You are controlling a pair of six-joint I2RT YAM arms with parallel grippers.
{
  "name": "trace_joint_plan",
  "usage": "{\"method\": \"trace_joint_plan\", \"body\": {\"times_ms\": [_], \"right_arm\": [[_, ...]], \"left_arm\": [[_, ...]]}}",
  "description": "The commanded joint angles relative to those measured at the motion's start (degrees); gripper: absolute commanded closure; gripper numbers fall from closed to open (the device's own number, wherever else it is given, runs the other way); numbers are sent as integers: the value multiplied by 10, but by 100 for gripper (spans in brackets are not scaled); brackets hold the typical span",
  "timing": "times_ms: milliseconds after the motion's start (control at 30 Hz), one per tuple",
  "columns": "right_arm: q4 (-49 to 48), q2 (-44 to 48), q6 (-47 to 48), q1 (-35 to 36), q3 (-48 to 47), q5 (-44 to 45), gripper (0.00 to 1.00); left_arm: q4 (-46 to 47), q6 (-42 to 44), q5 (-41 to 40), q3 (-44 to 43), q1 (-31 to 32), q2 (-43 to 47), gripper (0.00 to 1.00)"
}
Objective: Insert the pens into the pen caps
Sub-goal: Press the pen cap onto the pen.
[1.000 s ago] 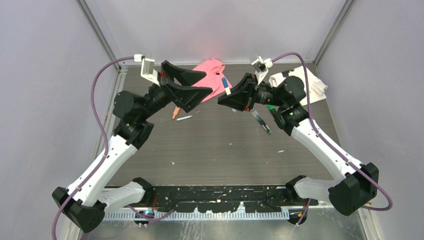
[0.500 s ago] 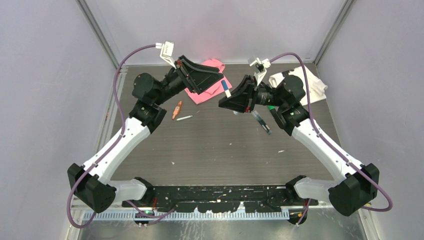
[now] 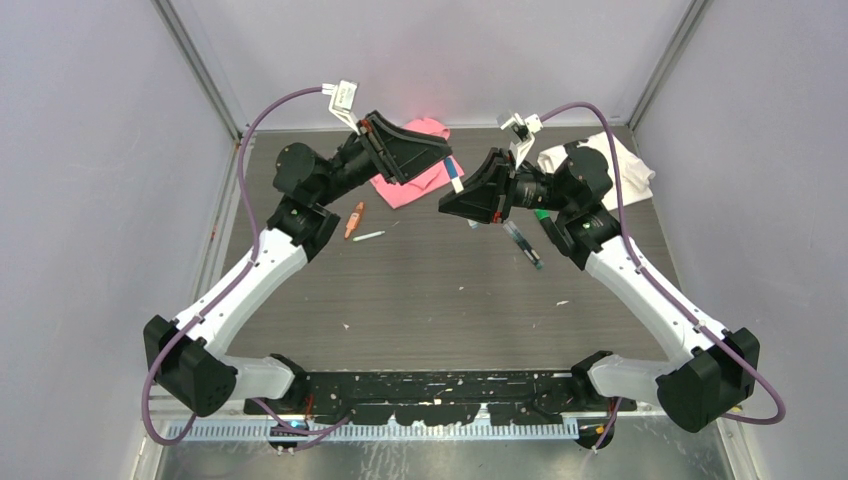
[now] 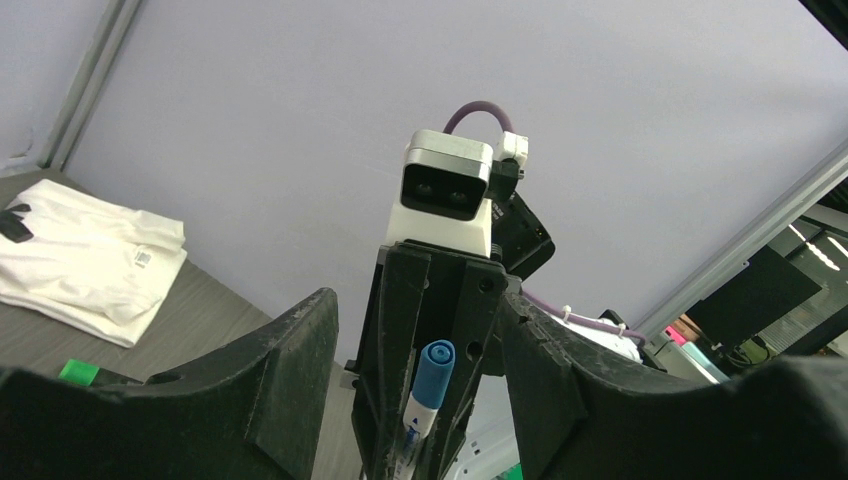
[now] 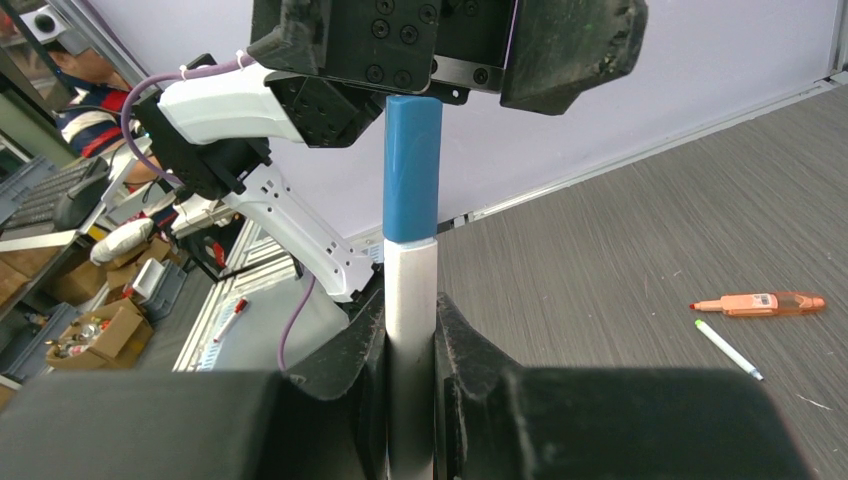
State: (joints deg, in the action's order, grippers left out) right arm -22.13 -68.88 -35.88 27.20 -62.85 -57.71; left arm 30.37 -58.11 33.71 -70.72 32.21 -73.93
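Hovering above the far middle of the worktop (image 3: 430,300), the two grippers faced each other tip to tip, close to the far edge. The right gripper (image 3: 452,200) was clenched on a white pen (image 5: 410,330) held upright, and a blue cap (image 5: 412,170) sat over the pen's upper end. The left gripper (image 3: 430,158) was closing, its jaws still partly open. From the left wrist view the capped pen showed in the gap between the jaws. They had not touched the cap yet. A pink cloth (image 3: 420,185) lay under the left gripper against the far edge, and a white cloth (image 3: 625,160) lay in the far right corner, with a bright green cap (image 4: 75,372) just beside it on the worktop. Toward the left edge an orange pen (image 3: 353,220) and a slim white pen (image 3: 368,236) lay close together but apart. A dark pen (image 3: 524,245) lay on the near side of the right gripper, right of centre. From these pens to the near edge the dark worktop lay open, carrying only scattered pale specks (image 3: 562,302), with both arm bases at the near corners.
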Motion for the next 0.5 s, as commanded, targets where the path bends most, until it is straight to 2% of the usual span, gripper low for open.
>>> {"method": "trace_joint_plan", "body": {"times_ms": [0, 300, 467], "right_arm": [[-4, 0, 2, -2, -29, 7, 99], [8, -6, 5, -2, -36, 22, 99], [7, -6, 4, -2, -36, 21, 99]], "left_arm": [[23, 1, 12, -23, 7, 1, 41], [14, 4, 21, -31, 20, -10, 49], [9, 5, 26, -34, 22, -15, 67]]}}
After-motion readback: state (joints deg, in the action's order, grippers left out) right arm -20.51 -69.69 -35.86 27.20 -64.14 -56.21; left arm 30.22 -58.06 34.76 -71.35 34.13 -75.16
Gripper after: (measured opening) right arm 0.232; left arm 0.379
